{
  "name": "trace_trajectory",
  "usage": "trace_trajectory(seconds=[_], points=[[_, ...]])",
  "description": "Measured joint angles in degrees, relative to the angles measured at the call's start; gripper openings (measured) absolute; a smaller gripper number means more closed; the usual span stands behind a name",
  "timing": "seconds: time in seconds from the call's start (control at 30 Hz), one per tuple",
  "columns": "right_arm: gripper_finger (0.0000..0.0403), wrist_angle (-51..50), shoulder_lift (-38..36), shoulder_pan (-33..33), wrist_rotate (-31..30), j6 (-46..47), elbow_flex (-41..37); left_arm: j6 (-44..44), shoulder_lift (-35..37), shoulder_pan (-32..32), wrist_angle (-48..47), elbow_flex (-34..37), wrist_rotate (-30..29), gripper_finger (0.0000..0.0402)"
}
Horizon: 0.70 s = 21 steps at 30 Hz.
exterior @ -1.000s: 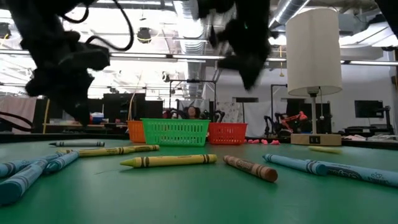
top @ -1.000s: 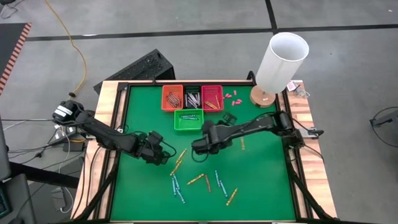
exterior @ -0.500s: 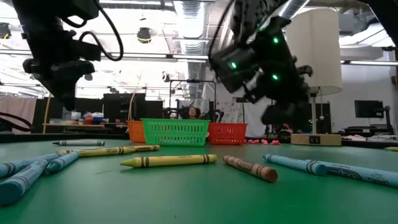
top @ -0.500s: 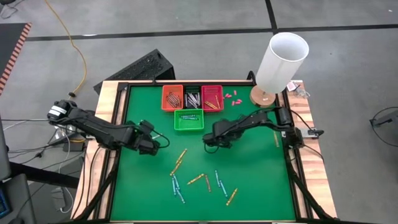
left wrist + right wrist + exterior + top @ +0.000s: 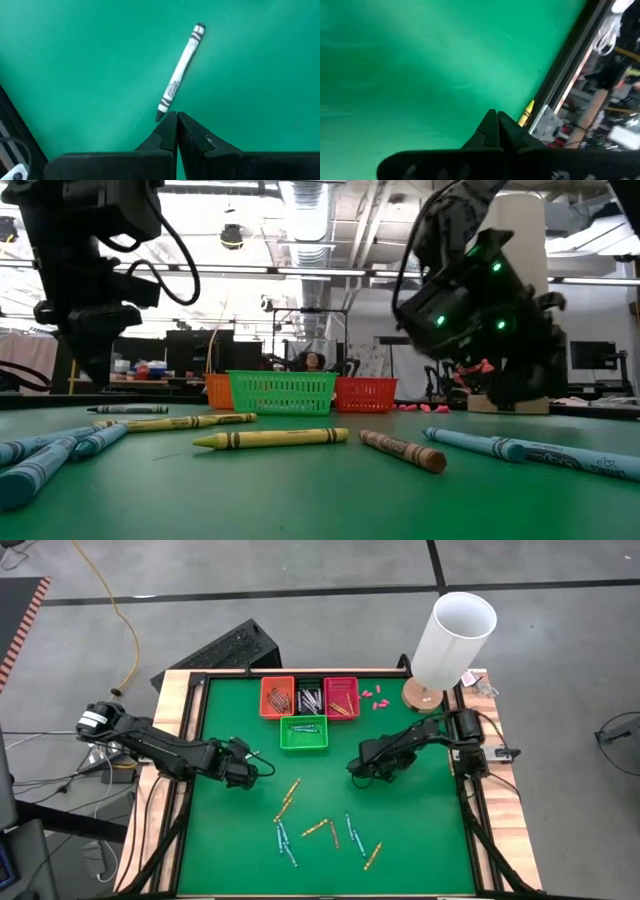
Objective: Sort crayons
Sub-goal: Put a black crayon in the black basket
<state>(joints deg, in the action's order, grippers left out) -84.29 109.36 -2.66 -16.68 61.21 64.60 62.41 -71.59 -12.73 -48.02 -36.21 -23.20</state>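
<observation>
The orange basket (image 5: 277, 697) holds crayons, the dark middle basket (image 5: 309, 698) white ones and the red basket (image 5: 341, 696) yellow ones; the green basket (image 5: 303, 732) holds blue crayons. Loose crayons (image 5: 329, 831), yellow and blue with paper wraps, lie at 6 o'clock on the green table (image 5: 420, 830). A white crayon (image 5: 179, 73) lies just beyond the left gripper (image 5: 177, 121), fingers closed, empty. The right gripper (image 5: 494, 120) is closed, empty, near a yellow crayon (image 5: 527, 111) at the table's edge.
</observation>
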Motion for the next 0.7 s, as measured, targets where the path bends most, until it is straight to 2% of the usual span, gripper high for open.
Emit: trace_trajectory(seconds=[0.2,0.3,0.47,0.7], points=[[0.0000,-1.26,-11.68,0.17,1.54,7.51,-6.63,-0.69,0.02,0.02,2.26,1.10,1.08,0.0000],[0.0000,-0.39,-15.86,0.54,4.17,9.77,-9.19,-1.71,0.02,0.02,6.90,1.82,2.49,0.0000],[0.0000,-0.62,-16.91,-0.93,7.61,12.78,-13.20,-4.89,0.02,0.01,14.72,2.45,4.93,0.0000],[0.0000,2.36,-15.48,-1.22,10.87,16.45,-18.90,-5.86,0.01,0.02,17.44,2.47,4.96,0.0000]])
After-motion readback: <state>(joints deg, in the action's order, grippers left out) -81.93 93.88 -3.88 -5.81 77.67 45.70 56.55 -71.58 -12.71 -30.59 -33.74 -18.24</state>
